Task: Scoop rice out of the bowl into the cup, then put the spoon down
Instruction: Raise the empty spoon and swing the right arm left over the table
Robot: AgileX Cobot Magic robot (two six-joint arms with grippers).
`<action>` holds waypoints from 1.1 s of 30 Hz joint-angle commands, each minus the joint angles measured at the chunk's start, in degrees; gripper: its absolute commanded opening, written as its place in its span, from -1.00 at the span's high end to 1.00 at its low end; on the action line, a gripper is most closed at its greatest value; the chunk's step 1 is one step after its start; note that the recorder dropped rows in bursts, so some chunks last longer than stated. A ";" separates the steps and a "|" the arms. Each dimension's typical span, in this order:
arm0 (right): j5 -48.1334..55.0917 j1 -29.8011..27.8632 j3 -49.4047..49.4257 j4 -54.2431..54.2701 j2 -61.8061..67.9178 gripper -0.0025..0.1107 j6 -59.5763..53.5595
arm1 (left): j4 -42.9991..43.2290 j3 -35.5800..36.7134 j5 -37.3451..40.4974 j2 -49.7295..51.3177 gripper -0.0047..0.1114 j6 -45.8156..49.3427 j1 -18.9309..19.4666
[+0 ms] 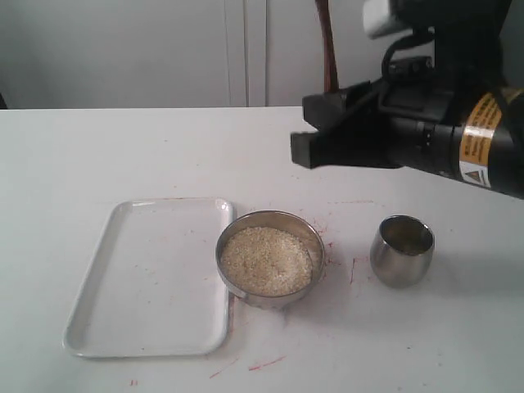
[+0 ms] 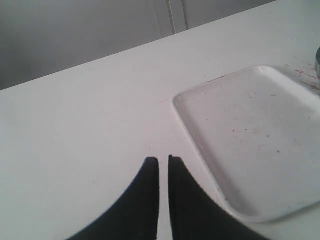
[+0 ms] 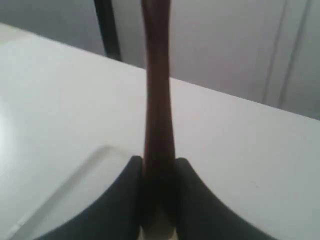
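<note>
The wide steel bowl (image 1: 270,225) stands mid-table, filled with pale rice (image 1: 266,260). To its right is the small rounded steel cup (image 1: 401,250), upright; I cannot tell what is inside it. My right gripper (image 1: 304,131) (image 3: 158,161) hovers above and behind the bowl, shut on the handle of the reddish-brown wooden spoon (image 1: 329,49) (image 3: 157,100). The spoon rises out of the frame, its round end out of view. My left gripper (image 2: 159,160) is slightly open with nothing in it, well above bare table; it is absent from the exterior view.
A white rectangular tray (image 1: 151,274) (image 2: 250,140) lies left of the bowl, touching or nearly touching it, with my left gripper beside its outer corner. Red specks mark the white table (image 1: 82,155) around the bowl. The right arm's body (image 1: 458,123) fills the upper right.
</note>
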 commanded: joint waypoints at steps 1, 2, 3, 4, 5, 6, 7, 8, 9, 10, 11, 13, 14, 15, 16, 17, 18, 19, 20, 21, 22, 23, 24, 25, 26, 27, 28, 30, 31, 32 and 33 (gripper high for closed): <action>-8.72 -0.08 -1.77 0.90 -0.39 0.96 11.02 | 0.00 -0.31 0.08 0.04 0.67 0.00 0.09; -10.39 -0.08 -1.95 1.05 -0.39 0.96 12.12 | 0.00 -0.31 0.08 0.04 0.67 0.00 0.09; -11.42 -0.08 -2.50 1.05 -0.39 0.96 13.75 | 0.00 -0.31 0.08 0.04 0.67 0.00 0.09; -12.42 -0.08 -2.69 1.05 -0.39 0.96 14.96 | 0.00 -0.31 0.08 0.04 0.67 0.00 0.09; -13.04 -0.08 -2.94 1.05 -0.39 0.96 16.75 | 0.00 -0.31 0.08 0.04 0.67 0.00 0.09; -13.60 -0.08 -3.29 1.05 -0.25 0.96 18.63 | 0.00 -0.31 0.08 0.04 0.67 0.00 0.09; -13.89 0.02 -3.46 0.38 0.00 0.96 20.14 | 0.00 -0.31 0.08 0.04 0.67 0.00 0.09; -14.04 0.14 -3.90 -1.37 0.26 0.96 21.86 | 0.00 -0.31 0.08 0.04 0.67 0.00 0.09; -14.53 0.43 -4.35 -4.02 0.53 0.96 23.85 | 0.00 -0.31 0.08 0.04 0.67 0.00 0.09; -14.53 0.73 -5.07 -6.90 1.01 0.96 25.89 | 0.00 -0.31 0.08 0.04 0.67 0.00 0.09; -14.66 1.18 -5.80 -10.96 1.68 0.96 29.12 | 0.00 -0.31 0.08 0.04 0.67 0.00 0.09; -16.07 2.51 -8.09 -24.28 3.70 0.96 41.59 | 0.00 -0.31 0.08 0.04 0.67 0.00 0.09; -17.29 2.84 -9.11 -29.96 4.49 0.96 46.63 | 0.00 -0.31 0.08 0.04 0.67 0.00 0.09; -20.47 3.04 -11.44 -42.35 6.23 0.96 56.90 | 0.00 -0.31 0.08 0.04 0.67 0.00 0.09; -22.46 3.04 -12.95 -46.13 7.29 0.96 60.36 | 0.00 -0.31 0.08 0.04 0.67 0.00 0.09; -25.15 3.17 -14.33 -46.13 8.38 0.96 60.36 | 0.00 -0.31 0.08 0.04 0.67 0.00 0.09; -26.65 3.17 -15.10 -46.13 9.35 0.96 60.36 | 0.00 -0.31 0.08 0.04 0.67 0.00 0.09; -28.78 3.41 -16.69 -46.13 10.46 0.96 60.36 | 0.00 -0.31 0.08 0.04 0.67 0.00 0.09; -30.44 4.03 -18.41 -46.13 11.89 0.96 60.36 | 0.00 -0.31 0.08 0.04 0.67 0.00 0.09; -30.87 4.25 -19.73 -46.13 13.18 0.96 60.36 | 0.00 -0.31 0.08 0.04 0.67 0.00 0.09; -30.87 4.25 -20.51 -46.13 14.14 0.96 60.36 | 0.00 -0.31 0.08 0.04 0.67 0.00 0.09; -30.63 4.25 -21.03 -46.13 15.00 0.96 60.36 | 0.00 -0.31 0.08 0.04 0.67 0.00 0.09; -29.54 4.25 -22.04 -46.13 17.38 0.96 60.23 | 0.00 -0.31 0.08 0.04 0.67 0.00 0.09; -28.56 4.25 -22.27 -46.13 18.26 0.96 59.55 | 0.00 -0.31 0.08 0.04 0.67 0.00 0.09; -25.82 4.25 -22.27 -46.13 19.68 0.96 57.97 | 0.00 -0.31 0.08 0.04 0.67 0.00 0.09; -24.17 4.25 -22.27 -46.13 20.47 0.96 56.84 | 0.00 -0.31 0.08 0.04 0.67 0.00 0.09; -21.50 4.25 -22.27 -46.13 21.44 0.96 54.99 | 0.00 -0.31 0.08 0.04 0.67 0.00 0.09; -16.76 4.55 -22.27 -46.13 22.73 0.96 51.49 | 0.00 -0.31 0.08 0.04 0.67 0.00 0.09; -13.75 5.01 -22.27 -46.13 22.84 0.96 49.45 | 0.00 -0.31 0.08 0.04 0.67 0.00 0.09; -11.55 5.73 -22.42 -46.13 22.72 0.96 49.00 | 0.00 -0.31 0.08 0.04 0.67 0.00 0.09; -11.02 6.29 -22.81 -46.13 22.61 0.96 49.00 | 0.00 -0.31 0.08 0.04 0.67 0.00 0.09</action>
